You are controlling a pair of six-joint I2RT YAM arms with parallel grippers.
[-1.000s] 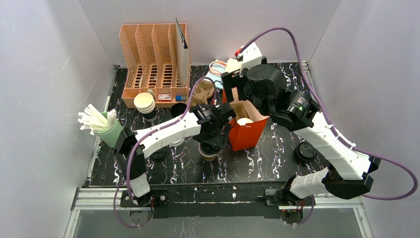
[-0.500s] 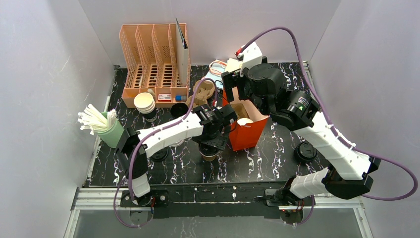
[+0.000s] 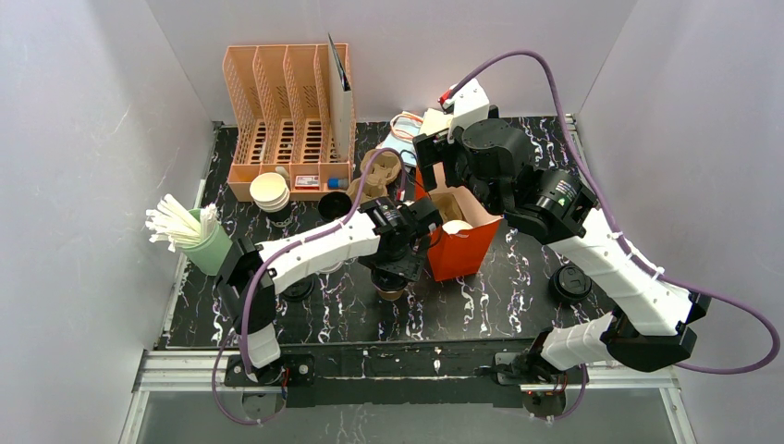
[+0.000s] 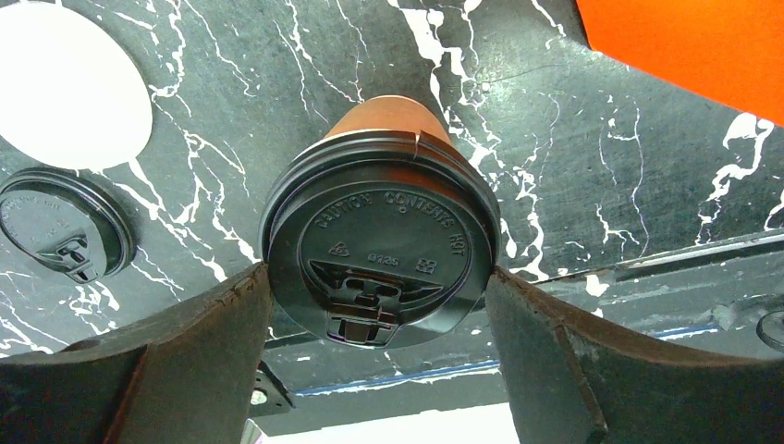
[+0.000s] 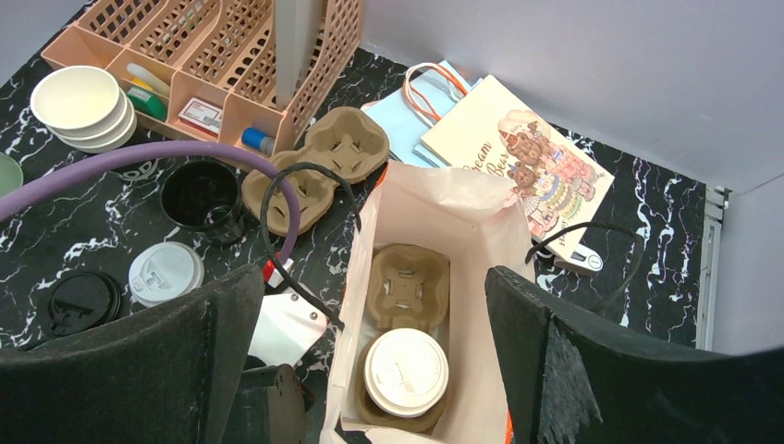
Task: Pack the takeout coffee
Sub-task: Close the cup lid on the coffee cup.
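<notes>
The takeout coffee is a brown kraft cup with a black lid. It stands upright just left of the red paper bag, and it also shows in the top view. My left gripper comes down over it, with both fingers touching the lid's rim on either side. My right gripper is open and empty above the bag's open mouth. Inside the bag sits a pulp carrier holding a white-lidded cup.
A loose black lid and a white lid lie left of the cup. Another black lid lies to the right. A black paper cup, a spare pulp carrier, an orange organiser, stacked white cups and a green straw holder stand behind and to the left.
My left gripper has shifted slightly right over the lidded cup. The right arm and the bag have not moved.
</notes>
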